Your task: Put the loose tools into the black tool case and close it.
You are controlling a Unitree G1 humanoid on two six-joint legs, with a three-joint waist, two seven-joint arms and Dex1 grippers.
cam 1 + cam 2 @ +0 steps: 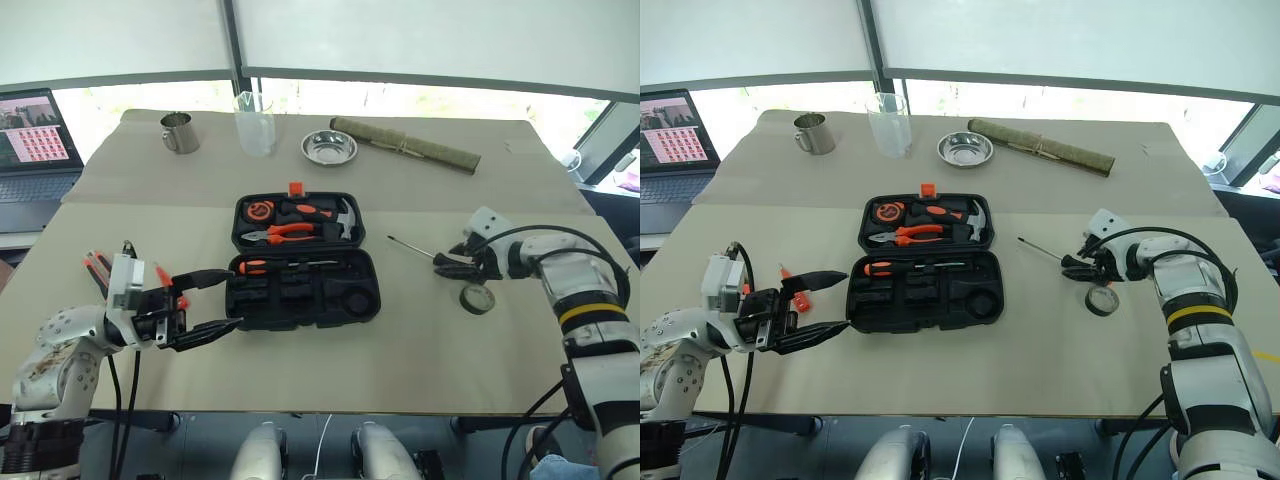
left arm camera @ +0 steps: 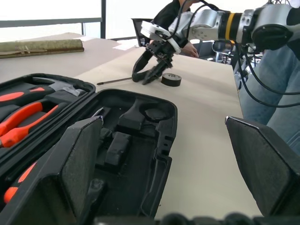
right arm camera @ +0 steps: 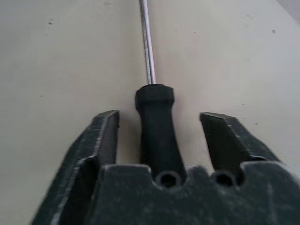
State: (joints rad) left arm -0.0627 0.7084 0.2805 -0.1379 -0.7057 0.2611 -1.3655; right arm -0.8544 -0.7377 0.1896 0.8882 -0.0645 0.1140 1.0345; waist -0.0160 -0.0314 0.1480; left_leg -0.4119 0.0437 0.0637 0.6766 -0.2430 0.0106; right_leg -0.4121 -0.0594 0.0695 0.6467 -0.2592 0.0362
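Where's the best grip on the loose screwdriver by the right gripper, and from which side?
Grip the screwdriver by its thick dark handle, coming from above along its length. It lies flat on the table, and the right gripper already straddles the handle, fingers open either side.

open black tool case (image 1: 925,265), screwdriver (image 1: 1045,250) by right gripper (image 1: 1076,268)

Both arms silver-grey metal, black cables looping along them. Right arm (image 1: 585,300), frame right: yellow band with black rings at forearm. Left gripper (image 1: 200,305), lower left: black fingers, white wrist block. Right gripper (image 1: 452,265): black fingers.
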